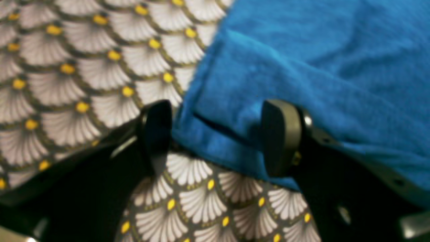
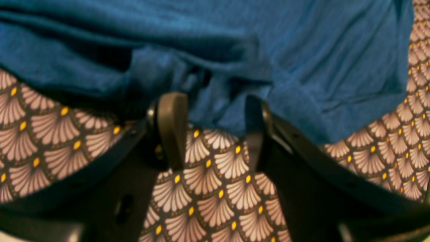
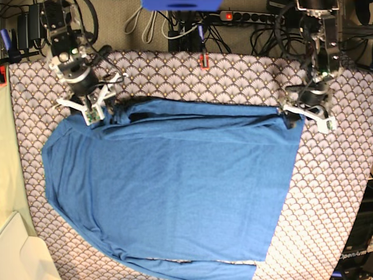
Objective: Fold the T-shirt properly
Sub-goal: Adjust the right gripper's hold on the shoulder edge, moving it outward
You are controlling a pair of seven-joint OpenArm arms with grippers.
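- Blue T-shirt (image 3: 169,186) lies spread over most of the scallop-patterned tablecloth (image 3: 326,198), its far edge bunched into a ridge between the two arms.
- Left gripper (image 1: 215,134) sits at one far corner, jaws wide, a hemmed corner of cloth lying between them (not pinched).
- Right gripper (image 2: 215,131) is at the opposite far corner, jaws apart, rumpled fabric at the fingertips, nothing clamped.

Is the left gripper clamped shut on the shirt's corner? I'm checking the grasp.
No: the left gripper stands open, its fingers wide apart astride the T-shirt corner.
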